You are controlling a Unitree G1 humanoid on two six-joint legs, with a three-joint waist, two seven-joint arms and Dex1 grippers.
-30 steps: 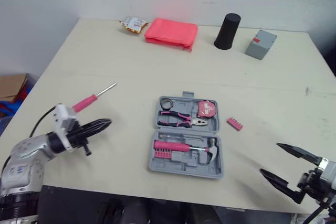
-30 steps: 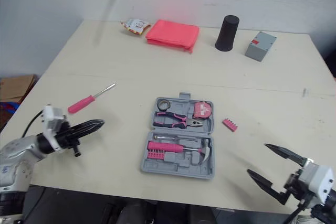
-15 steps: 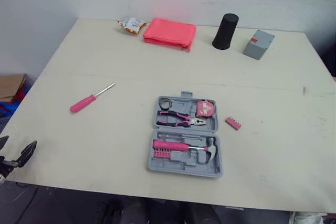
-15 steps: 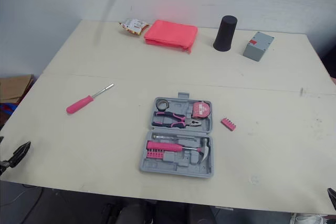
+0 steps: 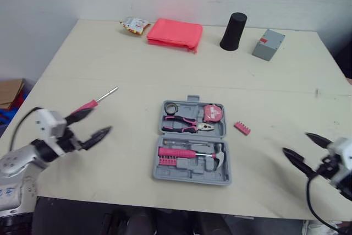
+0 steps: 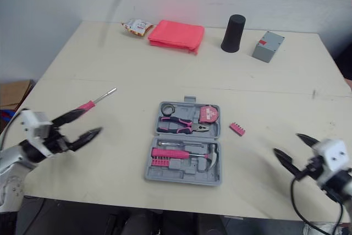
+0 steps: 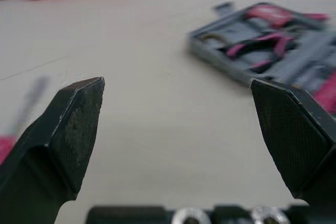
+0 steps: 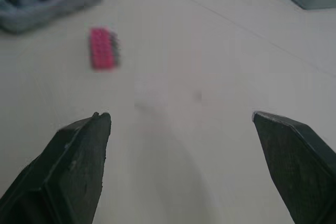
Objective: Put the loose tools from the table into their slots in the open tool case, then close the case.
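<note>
We're going for the bit holder: left end effector [image 5: 96,121] and right end effector [image 5: 297,143] gape empty, so next we'd close the right one on it.

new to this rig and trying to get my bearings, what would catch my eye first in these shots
The open grey tool case in the middle of the table, with pink-handled tools in its slots, draws the eye first. Two loose pink pieces flank it: a screwdriver to its left and a bit holder to its right. The left gripper hovers open by the screwdriver, the right gripper open near the table's front right.
</note>
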